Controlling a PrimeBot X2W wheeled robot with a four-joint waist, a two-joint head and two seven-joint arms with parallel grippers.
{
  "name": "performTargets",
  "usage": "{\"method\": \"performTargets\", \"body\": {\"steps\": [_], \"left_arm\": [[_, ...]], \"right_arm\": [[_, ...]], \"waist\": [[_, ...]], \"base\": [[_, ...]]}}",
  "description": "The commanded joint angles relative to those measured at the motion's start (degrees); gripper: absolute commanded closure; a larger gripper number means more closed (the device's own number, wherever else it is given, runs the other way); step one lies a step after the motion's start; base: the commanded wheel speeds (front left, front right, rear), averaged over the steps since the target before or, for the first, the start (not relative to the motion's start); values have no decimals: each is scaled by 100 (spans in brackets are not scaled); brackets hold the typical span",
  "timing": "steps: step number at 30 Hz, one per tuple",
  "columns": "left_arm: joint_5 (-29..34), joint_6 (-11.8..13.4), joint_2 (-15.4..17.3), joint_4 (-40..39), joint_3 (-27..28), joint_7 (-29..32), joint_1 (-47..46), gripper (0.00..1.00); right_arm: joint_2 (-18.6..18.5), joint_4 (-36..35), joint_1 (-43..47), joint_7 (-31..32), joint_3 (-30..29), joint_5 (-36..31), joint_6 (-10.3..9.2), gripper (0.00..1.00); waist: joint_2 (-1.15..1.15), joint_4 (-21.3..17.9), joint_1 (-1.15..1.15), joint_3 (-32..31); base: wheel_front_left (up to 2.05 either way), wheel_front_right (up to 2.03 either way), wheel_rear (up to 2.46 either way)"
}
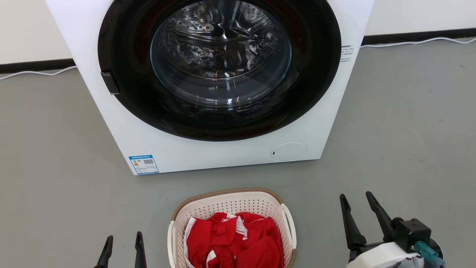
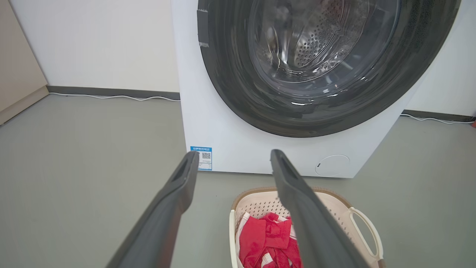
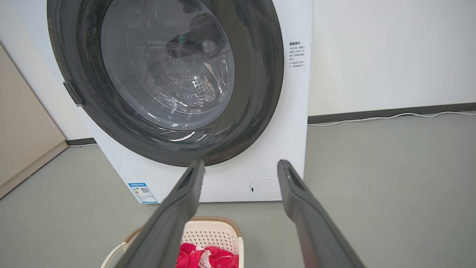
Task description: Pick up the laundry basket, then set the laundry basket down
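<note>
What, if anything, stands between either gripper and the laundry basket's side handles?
Nothing visible does. Only grey floor lies between the left gripper and the laundry basket, and likewise the right gripper. Both are open, apart from it. The washing machine stands behind the basket.

White washing machine (image 1: 223, 152), glass door (image 1: 219, 56) seemingly shut, blue label (image 1: 143, 164), white cable (image 1: 409, 42), red clothes (image 1: 234, 242)

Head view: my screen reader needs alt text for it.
A cream basket of red clothes sits on the grey floor before a white washer. Open left fingers and right fingers flank it, touching nothing.
</note>
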Motion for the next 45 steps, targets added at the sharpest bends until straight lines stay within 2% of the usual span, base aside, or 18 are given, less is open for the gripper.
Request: {"method": "performTargets", "body": {"steps": [1, 12, 15, 16, 23, 27, 32, 45], "left_arm": [[-22, 58, 32, -162, 174, -52, -70, 0], [-59, 40, 32, -135, 121, -52, -86, 0], [-87, -36, 32, -122, 101, -52, -101, 0], [-56, -32, -1, 0, -63, 0, -1, 100], [-216, -56, -46, 283, -67, 57, -13, 100], [-479, -80, -31, 287, -38, 113, -49, 100], [-803, -110, -15, 307, -2, 183, -108, 100], [-1639, -191, 22, 359, 97, 368, -261, 100]], "right_arm": [[-15, -142, -53, -76, 127, -52, -5, 0], [-15, -130, -71, -77, 184, -16, -5, 0], [-15, -118, -78, -77, 183, -18, -5, 0], [0, 4, -1, 0, 52, 1, 0, 100], [47, 217, 137, 31, 81, 166, 0, 100], [27, 185, 142, 83, 54, 438, 0, 100], [5, 160, 135, 146, 22, 773, 0, 100], [-41, 79, 121, 318, -75, 1628, -1, 100]], "waist": [[0, -9, 0, -2], [0, -19, 0, -20], [0, -14, 0, -16], [0, -14, 0, -16], [0, -7, 1, -17], [0, 5, 13, -38], [0, 19, 1, -36], [0, 55, 0, -55]], "base": [[0, 0, 0], [0, 0, 0], [0, 0, 0], [0, 0, 0], [0, 0, 0], [0, 0, 0], [0, 0, 0], [0, 0, 0]]}}
